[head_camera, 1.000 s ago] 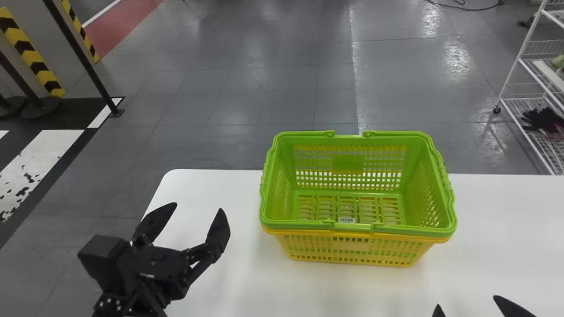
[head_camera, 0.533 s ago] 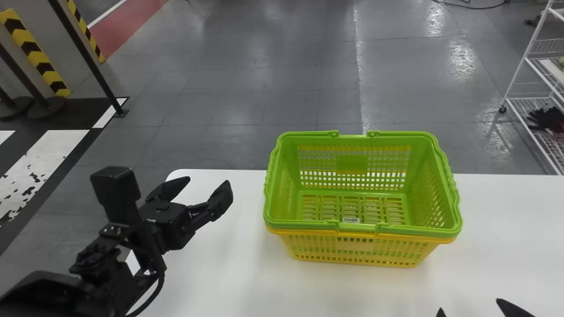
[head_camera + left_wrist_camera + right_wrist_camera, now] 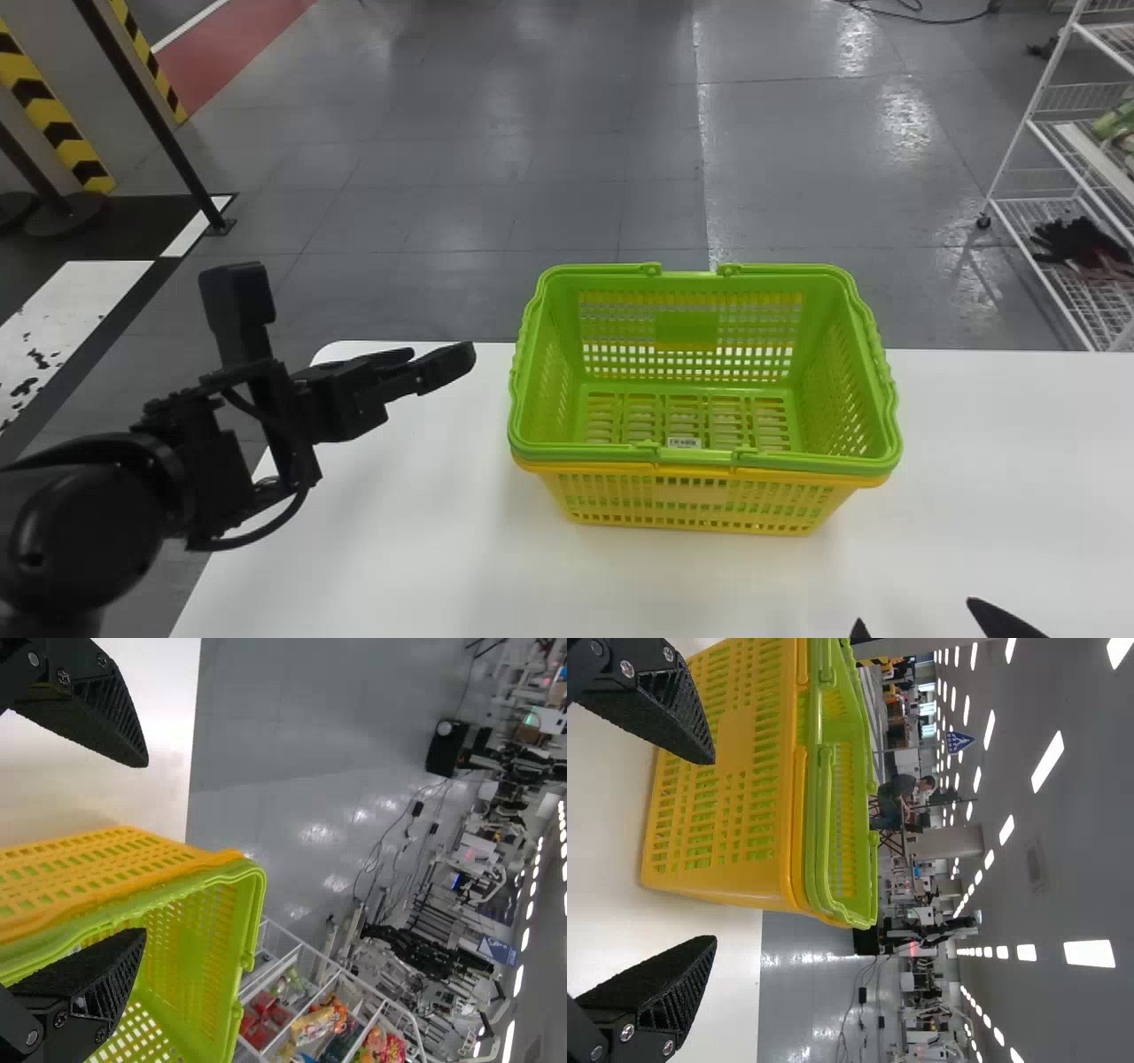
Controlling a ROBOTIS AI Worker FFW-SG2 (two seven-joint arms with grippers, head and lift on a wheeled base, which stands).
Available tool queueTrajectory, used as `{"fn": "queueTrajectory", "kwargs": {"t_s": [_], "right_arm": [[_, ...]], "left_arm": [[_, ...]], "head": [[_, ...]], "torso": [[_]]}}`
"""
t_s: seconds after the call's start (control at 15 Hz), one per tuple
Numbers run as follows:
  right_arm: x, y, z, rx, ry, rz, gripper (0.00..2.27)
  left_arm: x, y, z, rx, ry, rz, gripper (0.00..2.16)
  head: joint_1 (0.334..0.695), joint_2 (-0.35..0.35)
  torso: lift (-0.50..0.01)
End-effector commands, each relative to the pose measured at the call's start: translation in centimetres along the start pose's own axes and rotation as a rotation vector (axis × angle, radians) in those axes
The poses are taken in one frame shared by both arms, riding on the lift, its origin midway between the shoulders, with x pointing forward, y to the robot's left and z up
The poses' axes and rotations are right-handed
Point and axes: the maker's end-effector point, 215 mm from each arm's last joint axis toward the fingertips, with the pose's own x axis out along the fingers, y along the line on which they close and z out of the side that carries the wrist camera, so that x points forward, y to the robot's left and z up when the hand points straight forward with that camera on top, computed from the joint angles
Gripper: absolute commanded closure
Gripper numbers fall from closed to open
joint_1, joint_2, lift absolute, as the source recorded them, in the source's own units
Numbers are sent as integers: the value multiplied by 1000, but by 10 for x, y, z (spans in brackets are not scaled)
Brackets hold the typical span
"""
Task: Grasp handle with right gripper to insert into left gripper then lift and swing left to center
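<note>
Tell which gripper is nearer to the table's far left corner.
Left. The left gripper is near that corner; the right gripper is far to its right, at the head view's bottom.

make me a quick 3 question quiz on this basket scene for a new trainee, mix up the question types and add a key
1. True or false: the green basket is nested in the yellow basket.
2. Multiple choice: the left gripper is
a) shut on the green basket
b) open, holding nothing
c) shut on the yellow basket
3. Fill in: the yellow basket stands on a white ____.

Key: 1 true; 2 b; 3 table
</note>
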Motion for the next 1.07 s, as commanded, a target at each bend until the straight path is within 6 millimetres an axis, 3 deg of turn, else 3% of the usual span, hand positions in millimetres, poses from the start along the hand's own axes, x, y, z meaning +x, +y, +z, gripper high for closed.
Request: {"fn": "queueTrajectory", "kwargs": {"t_s": [0.0, 0.4, 0.53, 1.0], "right_arm": [[-1, 0, -1, 0, 3, 1, 83], [-4, 0, 0, -2, 3, -1, 83], [-4, 0, 0, -3, 4, 0, 83], [-7, -2, -3, -7, 10, -2, 83]], "left_arm": [[10, 6, 2, -64, 42, -41, 151], [18, 10, 11, -208, 160, -200, 161], [19, 2, 2, -297, 263, -269, 161], [51, -7, 12, -378, 347, -321, 161]], "head": [[695, 149], [695, 137], [695, 142], [695, 116]], "torso": [[-93], [-93], [-93], [-93]]}}
